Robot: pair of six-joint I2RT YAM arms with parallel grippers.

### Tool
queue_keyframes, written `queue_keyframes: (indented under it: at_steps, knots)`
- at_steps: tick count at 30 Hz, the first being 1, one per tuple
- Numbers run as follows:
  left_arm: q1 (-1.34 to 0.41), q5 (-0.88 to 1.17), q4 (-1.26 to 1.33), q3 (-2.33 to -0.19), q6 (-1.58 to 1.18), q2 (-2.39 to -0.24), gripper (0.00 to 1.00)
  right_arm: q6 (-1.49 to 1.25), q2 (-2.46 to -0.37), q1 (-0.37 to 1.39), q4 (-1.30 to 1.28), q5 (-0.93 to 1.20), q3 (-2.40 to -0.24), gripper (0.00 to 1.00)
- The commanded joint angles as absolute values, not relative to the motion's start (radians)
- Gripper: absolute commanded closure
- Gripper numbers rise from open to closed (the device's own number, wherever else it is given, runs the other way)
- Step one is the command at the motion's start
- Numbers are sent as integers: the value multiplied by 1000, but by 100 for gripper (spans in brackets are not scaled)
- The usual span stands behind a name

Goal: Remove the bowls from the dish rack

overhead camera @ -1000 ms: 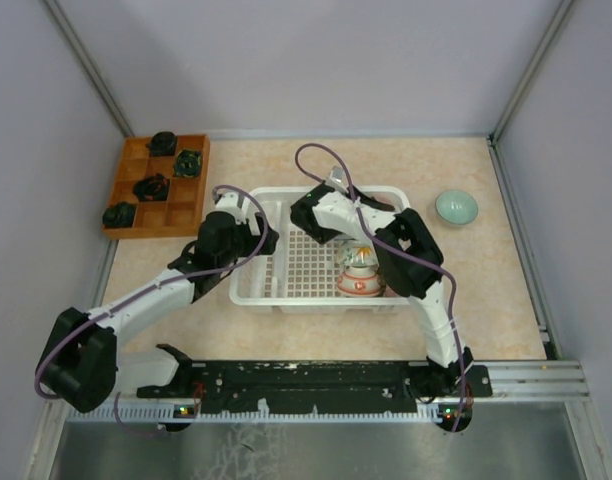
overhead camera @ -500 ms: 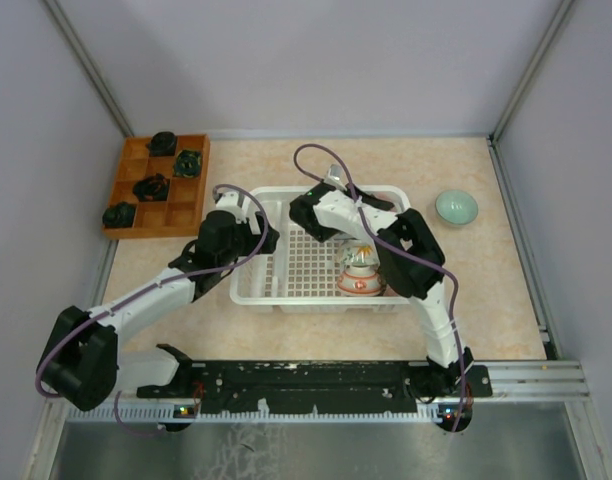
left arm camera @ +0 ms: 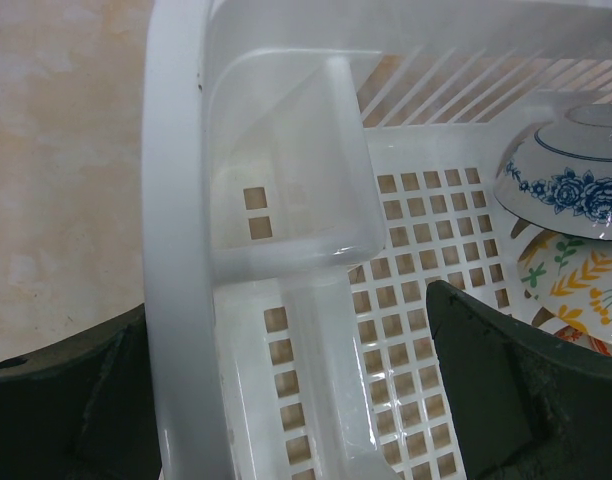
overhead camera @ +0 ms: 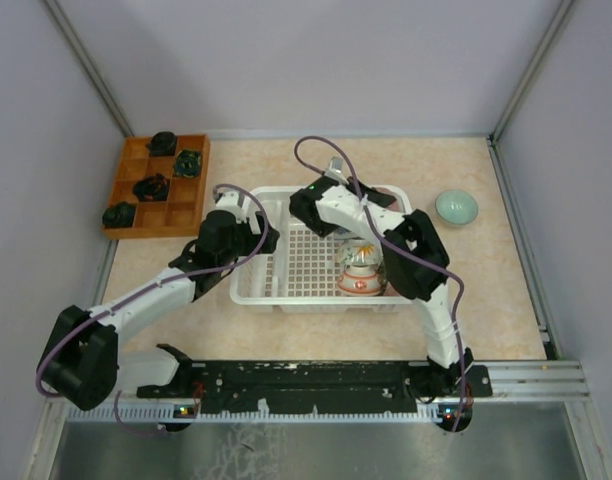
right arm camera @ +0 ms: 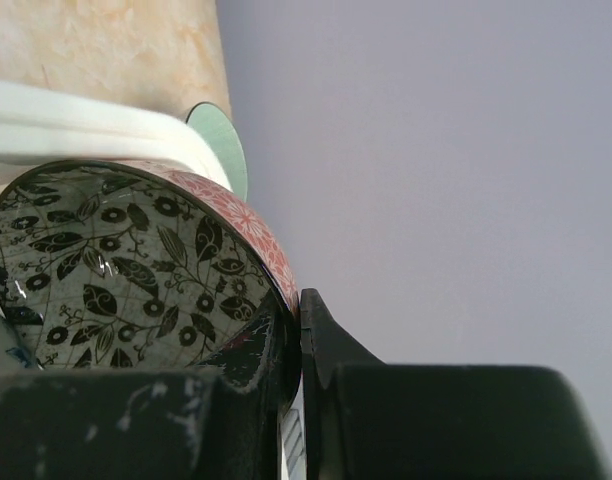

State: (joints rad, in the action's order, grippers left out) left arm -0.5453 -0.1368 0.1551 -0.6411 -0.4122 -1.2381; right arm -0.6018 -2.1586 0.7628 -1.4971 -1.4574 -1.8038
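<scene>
Beige table (overhead camera: 286, 340), grey walls. White dish rack (overhead camera: 316, 303) centre, several bowls (overhead camera: 361, 272) stacked inside. Left gripper (left arm camera: 286, 395) fingers wide, straddling rack's left rim, likely bracing it. Right gripper (right arm camera: 294, 352) pinched on rim of leaf-patterned bowl (right arm camera: 126, 270) near rack's far wall, for lift-out.

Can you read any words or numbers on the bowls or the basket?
None: no words, numbers or logos can be read anywhere.
blue-flower bowl: painted flowers only.
orange-leaf bowl: painted leaves only.
black-leaf bowl: leaves and dots only.
dish rack: plain white.
</scene>
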Motion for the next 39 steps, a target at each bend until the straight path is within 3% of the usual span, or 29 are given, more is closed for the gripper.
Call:
queue_keyframes:
  at_steps: [1, 12, 20, 24, 29, 31, 36, 39]
  knots:
    - [-551, -86, 134, -643, -423, -1270, 1, -619, -2044, 769, -1493, -1725, -1882, 100]
    - [-551, -97, 134, -646, -423, -1268, 1, -583, -2014, 768, -1494, -1710, -1947, 100]
    - [-551, -131, 92, -675, -421, -1250, 1, -514, -1991, 726, -1494, -1547, -2106, 100]
    - [-551, -143, 73, -682, -421, -1211, 1, -408, -1946, 688, -1390, -1415, -2095, 100]
    - [-551, -149, 50, -688, -423, -1159, 1, -63, -1675, 625, -816, -1072, -1818, 100]
    - [-551, -149, 39, -692, -422, -1141, 1, -97, -1628, 566, -827, -931, -1832, 100]
    - [-551, -138, 33, -690, -420, -1098, 1, -99, -1621, 465, -858, -811, -1879, 100]
    - [-551, -131, 30, -684, -423, -1074, 1, -144, -1602, 340, -855, -606, -1888, 100]
